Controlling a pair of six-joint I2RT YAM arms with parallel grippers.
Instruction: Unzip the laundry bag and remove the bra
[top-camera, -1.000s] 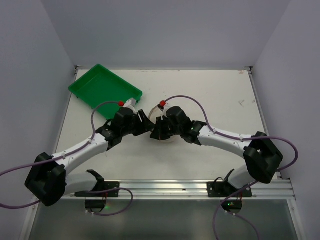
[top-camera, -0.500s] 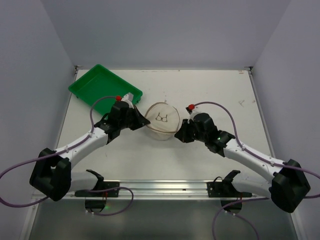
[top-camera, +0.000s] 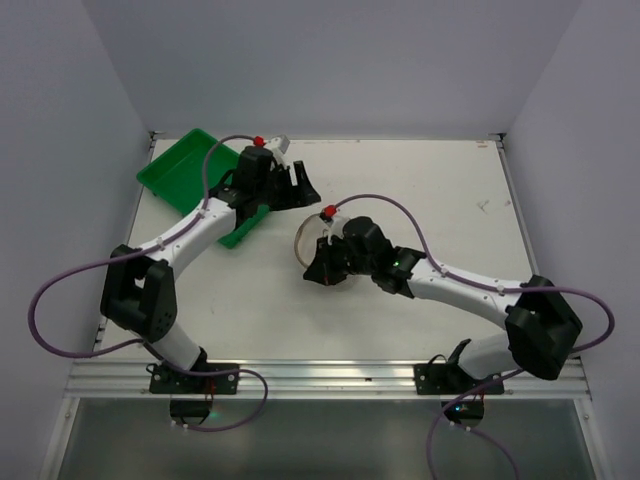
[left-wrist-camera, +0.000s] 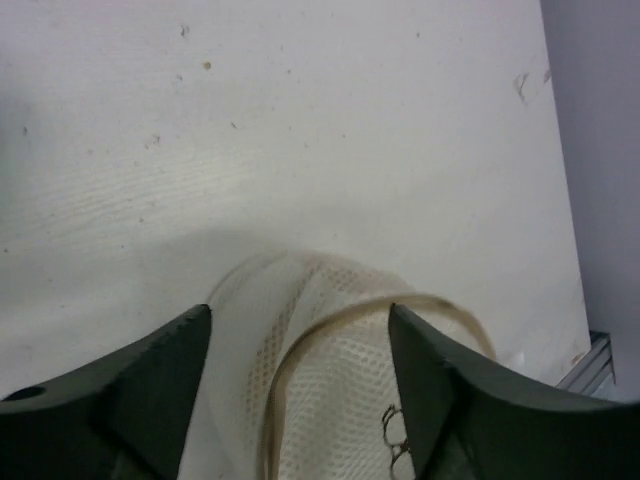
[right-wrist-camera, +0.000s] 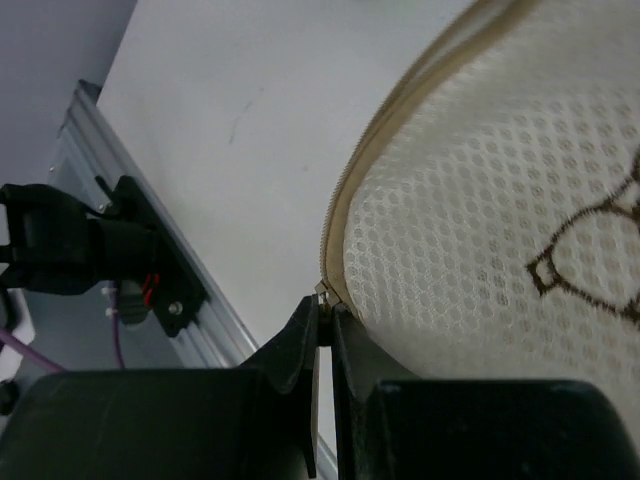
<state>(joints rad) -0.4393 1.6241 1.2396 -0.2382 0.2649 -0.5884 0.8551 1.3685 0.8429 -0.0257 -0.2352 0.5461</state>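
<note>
the right gripper (right-wrist-camera: 322, 308) pinches tight on the zipper pull (right-wrist-camera: 320, 290) at the rim of the laundry bag (right-wrist-camera: 480, 200) mid-table, but with the left gripper (left-wrist-camera: 298, 315) spread and holding nothing, the light bag may just drag along, the bra not showing.
</note>
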